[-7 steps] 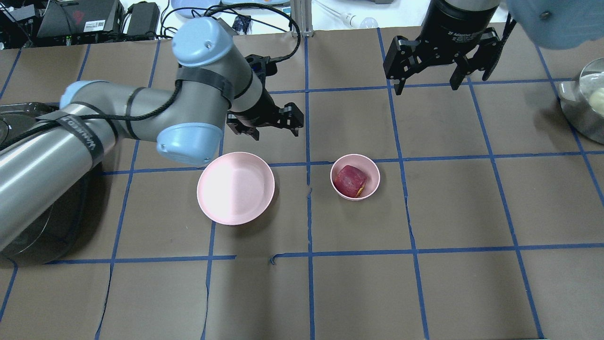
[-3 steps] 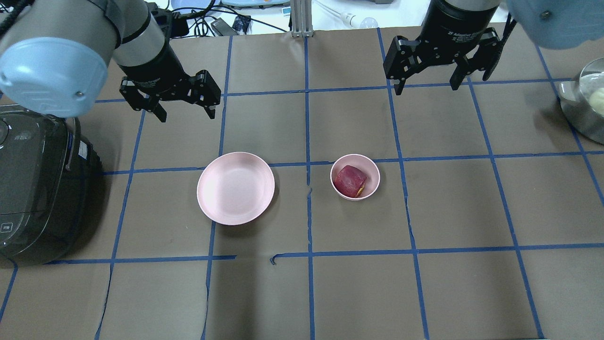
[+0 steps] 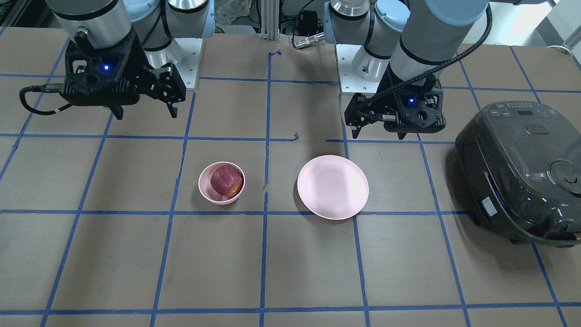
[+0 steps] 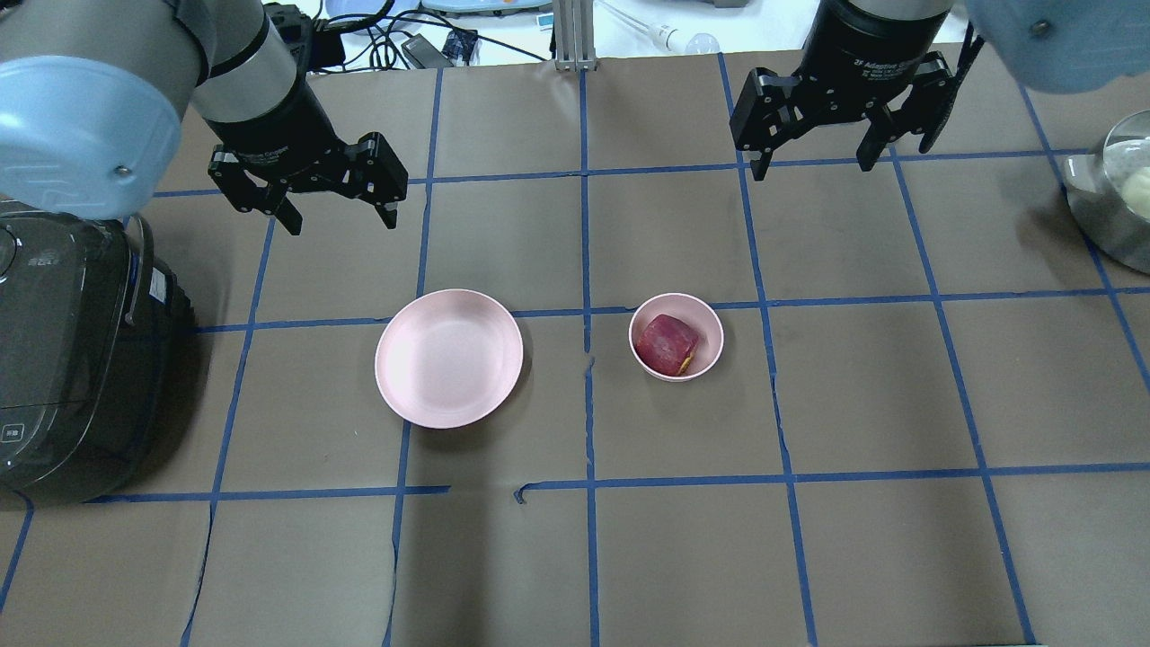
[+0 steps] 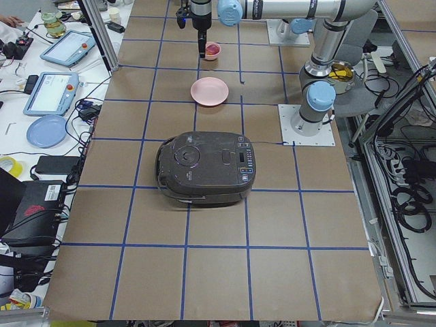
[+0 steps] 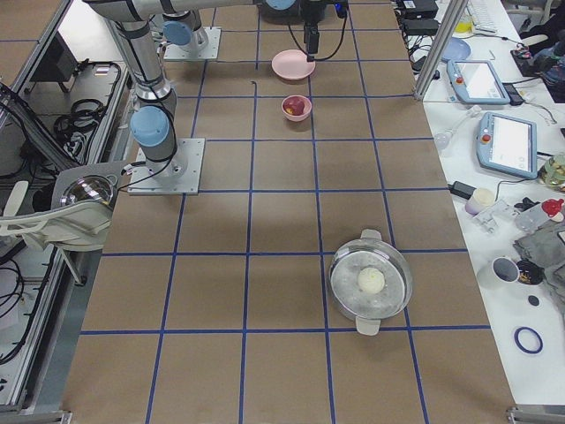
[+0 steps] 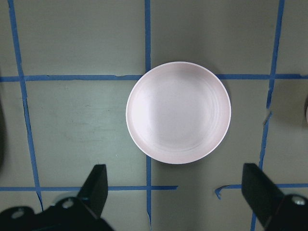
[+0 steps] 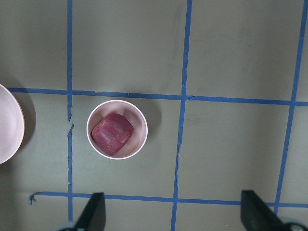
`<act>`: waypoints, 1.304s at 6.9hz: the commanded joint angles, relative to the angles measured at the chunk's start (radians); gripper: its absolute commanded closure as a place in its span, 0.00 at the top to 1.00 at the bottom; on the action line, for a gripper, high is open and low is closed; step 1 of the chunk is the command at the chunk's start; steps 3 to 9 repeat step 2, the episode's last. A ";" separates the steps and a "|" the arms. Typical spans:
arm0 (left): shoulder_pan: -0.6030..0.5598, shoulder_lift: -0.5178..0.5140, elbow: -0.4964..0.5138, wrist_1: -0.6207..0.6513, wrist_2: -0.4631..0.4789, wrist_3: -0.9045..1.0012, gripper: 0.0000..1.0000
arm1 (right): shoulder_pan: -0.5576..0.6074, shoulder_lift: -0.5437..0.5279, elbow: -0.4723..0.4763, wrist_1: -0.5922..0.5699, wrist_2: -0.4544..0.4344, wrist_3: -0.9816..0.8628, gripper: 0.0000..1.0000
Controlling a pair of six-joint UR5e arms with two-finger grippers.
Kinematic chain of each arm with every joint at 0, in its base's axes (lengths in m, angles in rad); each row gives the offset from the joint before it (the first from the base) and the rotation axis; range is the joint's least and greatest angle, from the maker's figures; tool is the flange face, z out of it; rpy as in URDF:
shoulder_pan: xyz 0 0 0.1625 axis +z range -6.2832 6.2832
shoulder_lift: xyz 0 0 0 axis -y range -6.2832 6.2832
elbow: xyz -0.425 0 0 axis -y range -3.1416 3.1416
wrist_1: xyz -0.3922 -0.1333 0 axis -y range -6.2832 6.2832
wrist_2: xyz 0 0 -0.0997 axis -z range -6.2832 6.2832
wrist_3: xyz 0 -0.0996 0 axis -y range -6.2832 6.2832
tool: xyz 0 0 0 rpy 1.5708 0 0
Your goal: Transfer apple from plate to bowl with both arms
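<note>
The dark red apple [image 4: 667,344] lies inside the small pink bowl [image 4: 710,323], right of the table's middle; it also shows in the front view [image 3: 226,180] and the right wrist view [image 8: 112,133]. The wide pink plate [image 4: 448,358] stands empty to the bowl's left and sits near the middle of the left wrist view [image 7: 178,112]. My left gripper [image 4: 337,211] hangs open and empty high above the table, behind and left of the plate. My right gripper [image 4: 813,162] hangs open and empty high up, behind and right of the bowl.
A dark rice cooker [image 4: 63,359] stands at the table's left edge. A steel pot [image 4: 1110,216] with a pale round thing inside sits at the right edge. Blue tape lines grid the brown table cover.
My left arm has swung up and back to the left, away from the plate, uncovering the rice cooker. The right arm, apple, bowl and plate have not moved.
</note>
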 commanded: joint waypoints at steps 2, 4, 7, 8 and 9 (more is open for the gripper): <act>0.001 -0.003 -0.006 -0.002 -0.004 -0.005 1.00 | 0.001 0.000 -0.002 0.002 -0.001 0.000 1.00; 0.001 -0.003 -0.006 -0.002 -0.004 -0.005 1.00 | 0.001 0.000 -0.002 0.002 -0.001 0.000 1.00; 0.001 -0.003 -0.006 -0.002 -0.004 -0.005 1.00 | 0.001 0.000 -0.002 0.002 -0.001 0.000 1.00; 0.001 -0.003 -0.006 -0.002 -0.004 -0.005 1.00 | 0.001 0.000 -0.002 0.002 -0.001 0.000 1.00; 0.001 -0.003 -0.006 -0.002 -0.004 -0.005 1.00 | 0.001 0.000 -0.002 0.002 -0.001 0.000 1.00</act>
